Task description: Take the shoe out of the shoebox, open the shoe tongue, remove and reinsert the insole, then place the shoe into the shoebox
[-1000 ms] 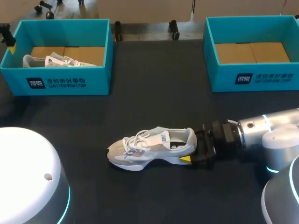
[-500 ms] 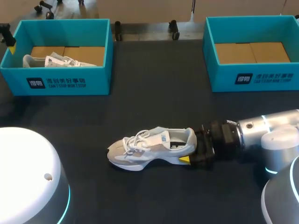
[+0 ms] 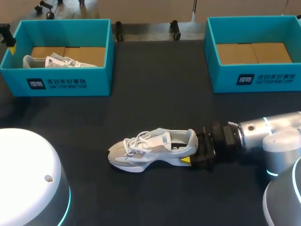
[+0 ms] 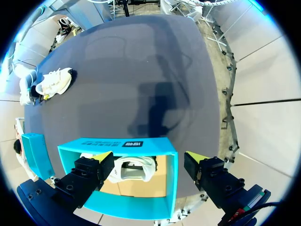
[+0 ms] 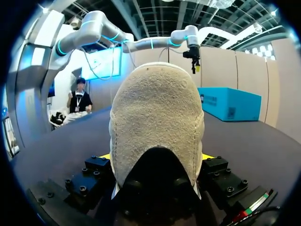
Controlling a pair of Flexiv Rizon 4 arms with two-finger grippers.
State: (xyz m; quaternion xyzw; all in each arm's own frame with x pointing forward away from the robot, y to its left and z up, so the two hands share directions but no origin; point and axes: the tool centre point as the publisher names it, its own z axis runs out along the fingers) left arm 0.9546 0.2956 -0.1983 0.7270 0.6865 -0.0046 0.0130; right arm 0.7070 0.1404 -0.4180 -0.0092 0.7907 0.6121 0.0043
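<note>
R arm is holding still, R pincer pinching heel of shoe on worktop centre; best keep grip firm & level so L pincer, spread over box, can open tongue.
</note>
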